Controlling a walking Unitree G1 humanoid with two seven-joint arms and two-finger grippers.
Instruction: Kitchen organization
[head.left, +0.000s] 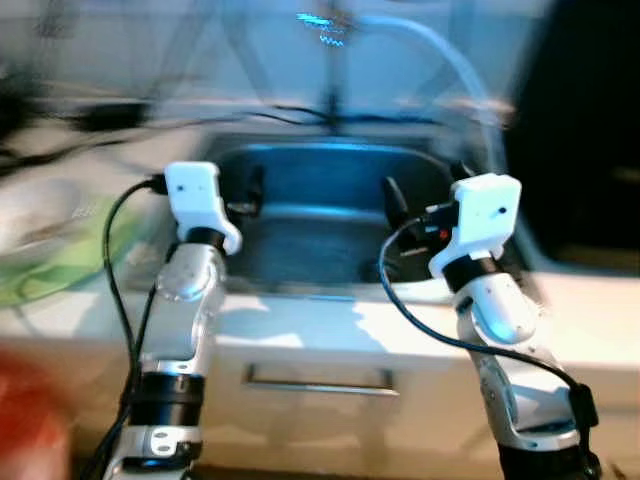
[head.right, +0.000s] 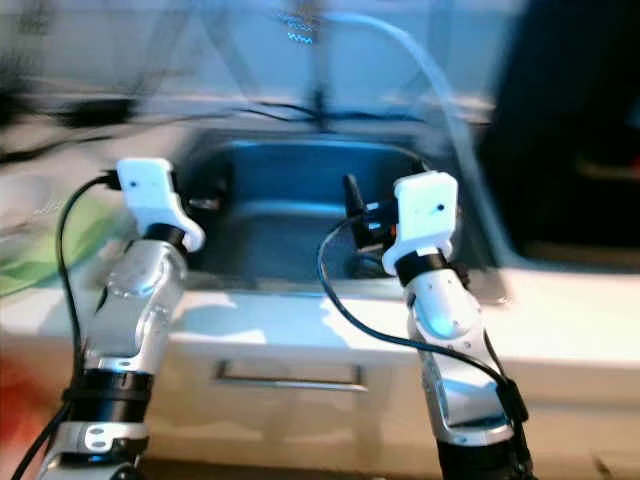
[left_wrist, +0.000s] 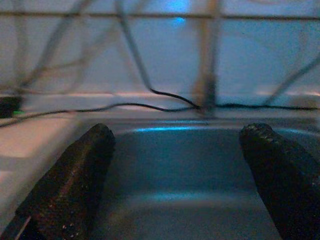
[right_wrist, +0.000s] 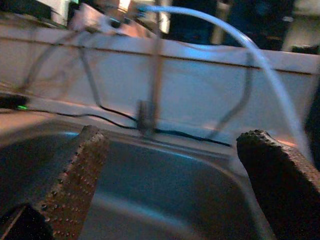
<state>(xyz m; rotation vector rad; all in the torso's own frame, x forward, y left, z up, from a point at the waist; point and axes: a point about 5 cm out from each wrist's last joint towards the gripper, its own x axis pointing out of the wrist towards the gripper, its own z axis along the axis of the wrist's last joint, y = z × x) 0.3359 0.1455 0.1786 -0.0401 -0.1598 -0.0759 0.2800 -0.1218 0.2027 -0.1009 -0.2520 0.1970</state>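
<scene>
Sink (head.left: 330, 200), steel, set in pale counter (head.left: 300, 320), straight ahead under blurred tap (head.left: 335, 60). Left gripper (left_wrist: 180, 165) raised over sink's near left rim, fingers spread, empty. Right gripper (right_wrist: 170, 175) over near right rim, likewise spread, empty.

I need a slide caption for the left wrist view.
Open left pincer held over the grey metal sink, thin black cable behind.

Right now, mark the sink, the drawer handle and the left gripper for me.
sink (head.left: 300, 235): left eye view, on the bare steel floor of the basin.
drawer handle (head.left: 320, 384): left eye view, middle of the bar below the counter.
left gripper (left_wrist: 177, 185): left wrist view, midway between its two spread black fingertips.
</scene>
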